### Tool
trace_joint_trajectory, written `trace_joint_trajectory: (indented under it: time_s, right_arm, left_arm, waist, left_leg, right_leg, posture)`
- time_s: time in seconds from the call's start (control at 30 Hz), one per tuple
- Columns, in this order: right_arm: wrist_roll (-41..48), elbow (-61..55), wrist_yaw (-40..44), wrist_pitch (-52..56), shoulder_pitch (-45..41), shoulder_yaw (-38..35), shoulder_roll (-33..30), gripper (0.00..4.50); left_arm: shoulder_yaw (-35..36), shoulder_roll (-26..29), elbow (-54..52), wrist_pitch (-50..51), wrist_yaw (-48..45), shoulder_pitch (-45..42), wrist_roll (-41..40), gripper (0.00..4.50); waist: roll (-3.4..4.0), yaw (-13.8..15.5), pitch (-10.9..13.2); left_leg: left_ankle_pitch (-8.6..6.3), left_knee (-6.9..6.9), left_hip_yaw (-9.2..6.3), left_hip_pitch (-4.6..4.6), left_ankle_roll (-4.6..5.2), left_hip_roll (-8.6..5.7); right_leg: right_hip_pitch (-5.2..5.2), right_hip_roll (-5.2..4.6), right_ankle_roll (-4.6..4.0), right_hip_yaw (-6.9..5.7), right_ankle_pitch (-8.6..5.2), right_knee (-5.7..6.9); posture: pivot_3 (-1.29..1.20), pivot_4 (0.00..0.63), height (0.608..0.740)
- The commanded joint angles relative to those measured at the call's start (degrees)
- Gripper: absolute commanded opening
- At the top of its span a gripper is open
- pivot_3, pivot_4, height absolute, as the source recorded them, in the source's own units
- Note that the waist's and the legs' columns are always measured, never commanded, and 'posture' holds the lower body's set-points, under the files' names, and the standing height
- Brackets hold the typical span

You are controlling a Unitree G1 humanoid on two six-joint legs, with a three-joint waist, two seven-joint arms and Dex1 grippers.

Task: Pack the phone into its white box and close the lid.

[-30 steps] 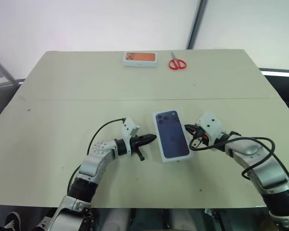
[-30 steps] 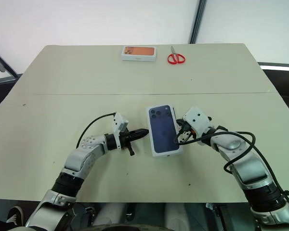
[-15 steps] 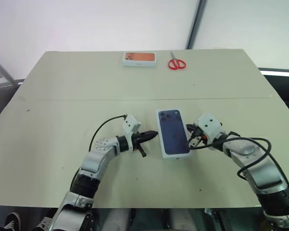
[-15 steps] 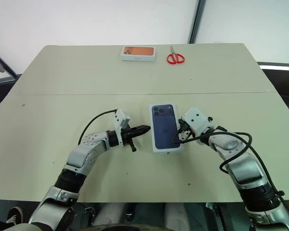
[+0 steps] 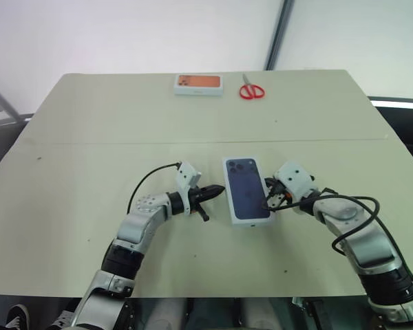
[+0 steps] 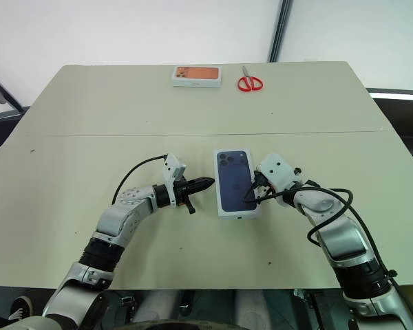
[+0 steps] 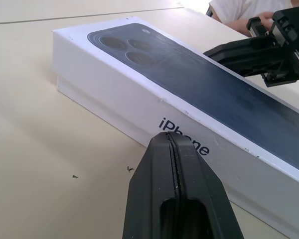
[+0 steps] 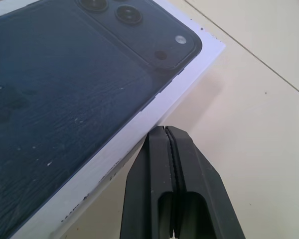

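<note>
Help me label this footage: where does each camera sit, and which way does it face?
Left eye, right eye: on the head, looking down over the table; both arms show.
Left wrist: along the shut left gripper toward the closed phone box; the right gripper shows beyond.
Right wrist: along the shut right gripper at the box's opposite side.
All share the box.
</note>
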Motion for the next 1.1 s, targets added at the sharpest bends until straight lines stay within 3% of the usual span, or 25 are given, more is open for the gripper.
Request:
trace_joint_trajectory:
  time_s: [0.03, 0.3, 0.5, 0.7, 0.93, 1.03, 1.1]
  right_arm:
    - [-0.68, -0.78, 0.34, -1.49, -0.98, -1.33, -0.50, 0.03]
    - [4.47, -0.37, 0.11, -1.34, -6.16, -8.73, 2.50, 0.03]
    - [4.47, -0.38, 3.06, -1.20, -4.87, -3.97, 3.70, 0.03]
    - [0.40, -2.50, 6.25, -2.25, 2.20, 3.16, 0.02, 0.03]
    - [3.88, -2.80, 6.49, 0.98, 1.67, 0.21, 2.08, 0.03]
    - [6.54, -2.67, 6.71, -0.52, 0.43, -3.94, 3.27, 0.90]
    - [9.20, -3.19, 7.03, -0.47, -0.46, -6.80, 4.00, 1.91]
  left_arm:
    - [2.49, 1.10, -1.92, -1.18, -0.21, -1.02, -0.98, 0.00]
    - [8.38, -1.35, -4.74, 4.92, 2.58, -7.74, -8.41, 0.00]
    - [2.49, -4.27, 0.37, 2.38, 1.57, -7.05, -3.98, 0.00]
    - [-4.81, -0.55, 3.76, -3.45, -0.76, -1.19, 3.90, 0.00]
    - [-1.47, -1.07, 2.86, -0.10, -1.34, -2.14, 0.08, 0.00]
    - [1.29, -0.59, 1.06, -0.63, -1.20, -3.66, -1.44, 0.92]
    - [3.54, 0.58, -1.41, 1.23, -2.10, -4.18, -4.10, 1.90]
  waist:
    - [0.00, -0.07, 0.00]
    - [-0.05, 0.17, -0.02]
    - [-0.04, 0.01, -0.03]
    - [-0.11, -0.21, -0.18]
    - [-0.13, 0.13, -0.35]
    - [-0.14, 0.12, -0.33]
    - [-0.13, 0.05, -0.29]
  left_leg:
    - [0.00, 0.00, 0.00, 0.00, 0.00, 0.00]
    - [0.02, 0.04, -0.03, -0.01, -0.03, -0.01]
    - [0.02, 0.02, -0.03, 0.00, -0.03, -0.02]
    - [0.02, -0.01, -0.04, 0.08, -0.03, 0.03]
    - [-0.09, -0.13, -0.17, 0.96, 0.06, 0.04]
    - [-0.09, -0.15, -0.16, 0.93, 0.06, 0.04]
    - [-0.09, -0.15, -0.16, 0.82, 0.06, 0.03]
  right_leg:
    - [0.00, 0.00, 0.00, 0.00, 0.00, 0.00]
    - [0.03, 0.01, 0.00, -0.02, 0.00, 0.02]
    - [0.02, 0.01, 0.01, -0.03, 0.00, 0.03]
    - [0.06, 0.07, 0.00, -0.01, 0.00, 0.05]
    - [1.15, 0.04, -0.01, -0.15, -0.04, -0.43]
    - [1.11, 0.03, 0.00, -0.14, -0.03, -0.43]
    - [0.96, 0.03, 0.01, -0.14, -0.03, -0.41]
  posture:
    - [0.00, 0.150, 0.740]
    - [0.00, 0.150, 0.740]
    - [0.00, 0.150, 0.740]
    - [0.00, 0.150, 0.740]
    - [0.00, 0.150, 0.740]
    - [0.00, 0.150, 0.740]
    - [0.00, 0.150, 0.740]
